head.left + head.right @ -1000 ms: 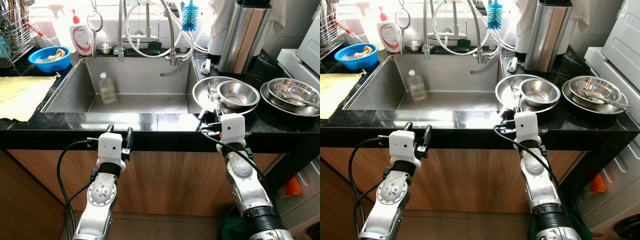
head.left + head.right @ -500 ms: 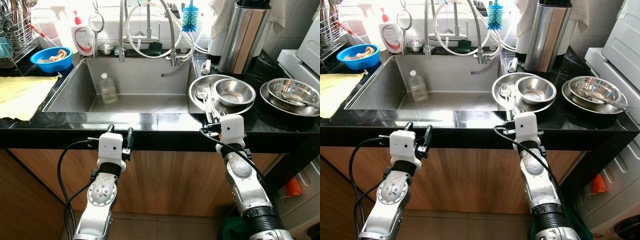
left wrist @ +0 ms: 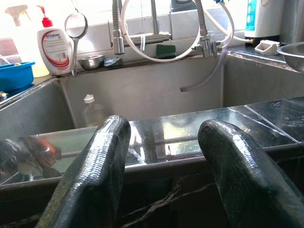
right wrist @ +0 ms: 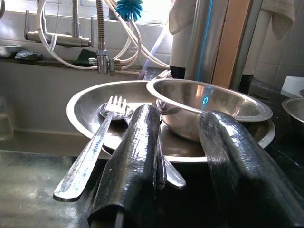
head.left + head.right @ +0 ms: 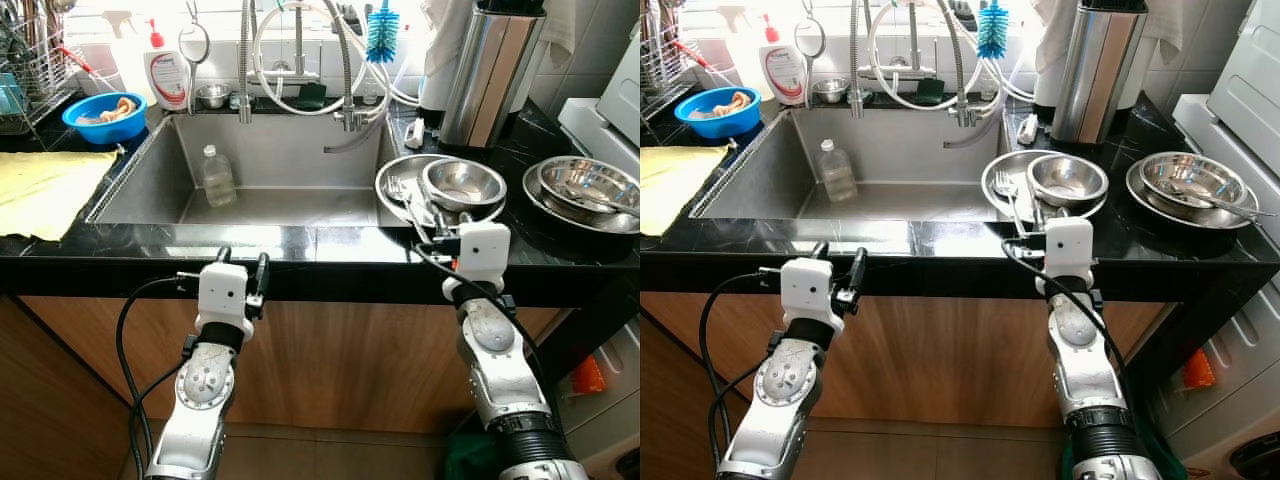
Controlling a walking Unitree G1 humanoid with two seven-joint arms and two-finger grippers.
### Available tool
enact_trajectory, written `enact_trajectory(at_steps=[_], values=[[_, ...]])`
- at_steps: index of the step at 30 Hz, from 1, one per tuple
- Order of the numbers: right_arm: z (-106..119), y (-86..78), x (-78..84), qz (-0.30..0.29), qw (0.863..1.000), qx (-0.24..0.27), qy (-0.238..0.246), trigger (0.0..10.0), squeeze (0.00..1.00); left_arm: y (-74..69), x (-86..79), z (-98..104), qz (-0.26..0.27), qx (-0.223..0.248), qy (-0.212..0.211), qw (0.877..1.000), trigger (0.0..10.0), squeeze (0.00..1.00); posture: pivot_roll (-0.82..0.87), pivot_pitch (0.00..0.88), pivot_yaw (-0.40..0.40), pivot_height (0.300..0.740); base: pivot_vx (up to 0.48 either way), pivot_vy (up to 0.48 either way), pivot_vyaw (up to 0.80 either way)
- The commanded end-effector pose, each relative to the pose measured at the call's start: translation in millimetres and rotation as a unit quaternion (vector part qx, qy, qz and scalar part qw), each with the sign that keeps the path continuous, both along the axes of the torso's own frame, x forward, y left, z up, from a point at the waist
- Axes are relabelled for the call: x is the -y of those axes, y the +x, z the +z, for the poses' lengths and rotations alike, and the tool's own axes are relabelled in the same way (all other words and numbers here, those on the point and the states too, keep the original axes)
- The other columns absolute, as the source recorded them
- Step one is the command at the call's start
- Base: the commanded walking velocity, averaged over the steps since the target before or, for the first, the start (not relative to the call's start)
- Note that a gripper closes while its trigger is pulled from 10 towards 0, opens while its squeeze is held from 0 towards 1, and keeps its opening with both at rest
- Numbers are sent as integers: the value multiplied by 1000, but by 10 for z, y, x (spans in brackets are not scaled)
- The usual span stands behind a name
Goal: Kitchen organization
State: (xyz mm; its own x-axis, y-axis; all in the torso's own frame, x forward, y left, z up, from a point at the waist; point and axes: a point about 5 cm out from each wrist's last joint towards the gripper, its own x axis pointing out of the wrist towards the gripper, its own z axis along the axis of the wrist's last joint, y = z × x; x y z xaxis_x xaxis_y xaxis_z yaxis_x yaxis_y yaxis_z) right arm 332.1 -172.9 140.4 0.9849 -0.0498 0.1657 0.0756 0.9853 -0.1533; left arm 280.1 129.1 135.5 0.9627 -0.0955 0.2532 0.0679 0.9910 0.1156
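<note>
Fork (image 4: pixel 93 150) lying in wide steel plate (image 4: pixel 83 107) on black countertop (image 5: pixel 940 240), just right of sink (image 5: pixel 880 160), near counter's front edge. Long axis running front to back with slight lean: tines up on plate's floor toward faucet (image 5: pixel 910 70), handle end jutting over plate's front rim toward counter's front edge. Spoon (image 4: pixel 164 166) alongside fork, same heading, handle also past rim.

Largest first: sink, with clear plastic bottle (image 5: pixel 836 172) standing near back left corner. Tall steel canister (image 5: pixel 1092 70) at counter's back right. Yellow cloth (image 5: pixel 665 180) over counter's left end. Second steel plate with bowl (image 5: pixel 1195 180) toward right edge. Blue bowl (image 5: pixel 715 108) at back left corner, soap bottle (image 5: pixel 780 65) beside it. Steel bowl (image 4: pixel 204 107) resting inside fork's plate, right of fork.

Right gripper (image 4: pixel 178 166) at counter's front edge, directly before fork's plate, fingers spread apart, gripping nothing; left finger (image 4: pixel 130 166) overlapping fork and spoon handles in wrist view, contact unclear. Left gripper (image 3: pixel 164 161) below front edge before sink, fingers parted wide, empty.
</note>
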Motion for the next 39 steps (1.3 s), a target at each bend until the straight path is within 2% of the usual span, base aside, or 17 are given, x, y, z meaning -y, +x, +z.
enact_trajectory(at_steps=[1,10,23,24,26,27,28,29,39], values=[[79,-6,-11,0,1000,19,4,10000,0,8,1,8,-3,-2,0,1000,10000,0,-69,0,26,740,0,0,0],[87,-3,-59,8,1000,19,4,10000,0,12,7,5,-4,-3,0,1000,10000,0,-68,0,26,740,0,0,0],[-2,5,-62,10,1000,-13,-7,10000,0,4,14,-25,-4,-9,-1,1000,10000,0,-66,0,22,740,0,0,0],[-4,2,-64,12,1000,-13,-6,5490,0,1,15,-27,-4,-10,-1,1000,10000,0,-66,0,22,740,0,0,0],[-2,2,-68,13,1000,-13,-6,5490,0,2,13,-27,-4,-10,-1,1000,10000,0,-67,0,21,740,0,0,0],[-1,2,-68,12,1000,-13,-5,1098,0,2,13,-28,-3,-10,-2,1000,10000,0,-67,0,21,740,0,0,0],[-1,1,-66,12,1000,-13,-5,1098,0,2,13,-28,-3,-10,-2,1000,10000,0,-67,0,21,740,0,0,0],[0,1,-67,12,1000,-13,-5,0,0,1,13,-29,-3,-11,-2,1000,10000,0,-67,0,21,740,0,0,0],[3,1,-76,15,1000,-13,-4,0,0,3,25,-35,-6,-12,-3,1000,10000,0,-68,0,21,740,0,0,0]])
